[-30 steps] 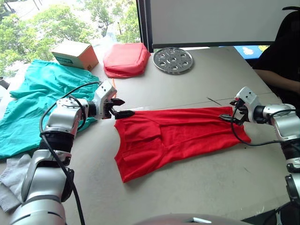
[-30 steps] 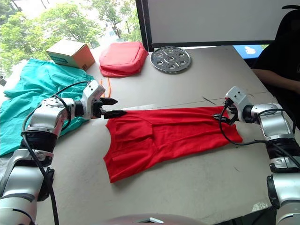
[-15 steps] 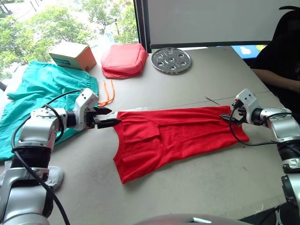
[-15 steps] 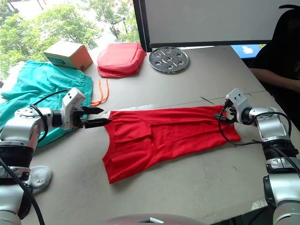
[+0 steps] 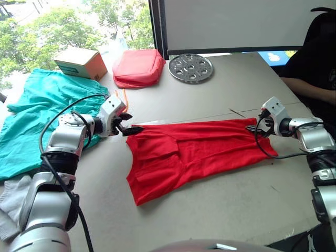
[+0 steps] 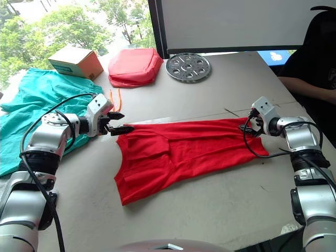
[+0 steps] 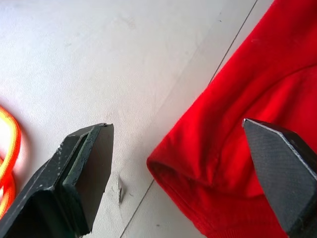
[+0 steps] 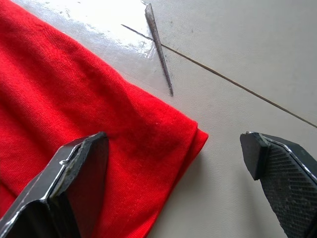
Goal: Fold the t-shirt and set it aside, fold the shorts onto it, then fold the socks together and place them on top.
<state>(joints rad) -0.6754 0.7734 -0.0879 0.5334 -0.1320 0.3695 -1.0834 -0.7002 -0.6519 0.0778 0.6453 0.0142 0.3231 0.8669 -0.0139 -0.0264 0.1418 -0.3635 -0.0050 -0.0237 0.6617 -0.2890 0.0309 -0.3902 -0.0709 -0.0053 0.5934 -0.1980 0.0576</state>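
Observation:
The red t-shirt [image 5: 194,153] lies folded into a long band across the middle of the table. My left gripper [image 5: 127,128] hovers open at the shirt's left far corner [image 7: 198,168], which sits between its fingers without being pinched. At the band's right far corner [image 8: 163,134] my right gripper [image 5: 255,129] is open too, its fingers straddling the cloth edge. The teal shorts [image 5: 42,113] are spread at the table's left, with the orange drawstring [image 6: 113,98] beside them. A grey sock [image 5: 11,202] lies near the left front edge.
A salmon padded pouch [image 5: 137,67], a cardboard box [image 5: 80,62] and a round perforated metal disc [image 5: 191,67] stand along the far side. A person in black [image 5: 314,58] sits at the right. A taped seam line [image 8: 233,82] crosses the tabletop.
My left gripper swung away to the left, then came back to the shirt's left corner, still open. The right gripper has stayed at the right corner.

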